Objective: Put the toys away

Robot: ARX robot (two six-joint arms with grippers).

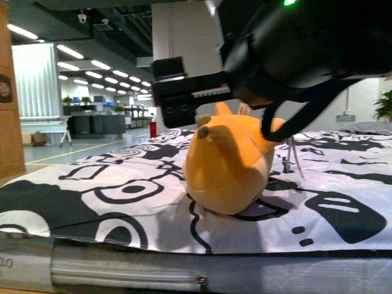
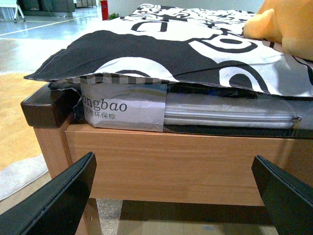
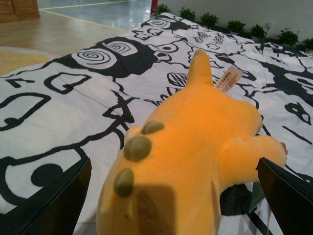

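An orange-yellow plush toy (image 1: 229, 162) lies on a bed covered by a black-and-white patterned sheet (image 1: 92, 202). In the right wrist view the toy (image 3: 195, 142) fills the middle, with olive bumps along its back and a paper tag (image 3: 229, 78) near its far end. My right gripper (image 3: 173, 164) is open just above it, one finger on each side and neither touching. The right arm (image 1: 306, 43) hangs over the toy. My left gripper (image 2: 173, 157) is open and empty, low in front of the wooden bed frame (image 2: 171, 161). From there, the toy (image 2: 288, 24) shows only partly.
The mattress (image 2: 220, 110) sits under the sheet at the bed's near edge, with a printed label (image 2: 124, 107) at its corner. A wooden cabinet (image 1: 9, 122) stands at the far left. Green plants (image 3: 210, 19) line the bed's far side. Open office floor lies beyond.
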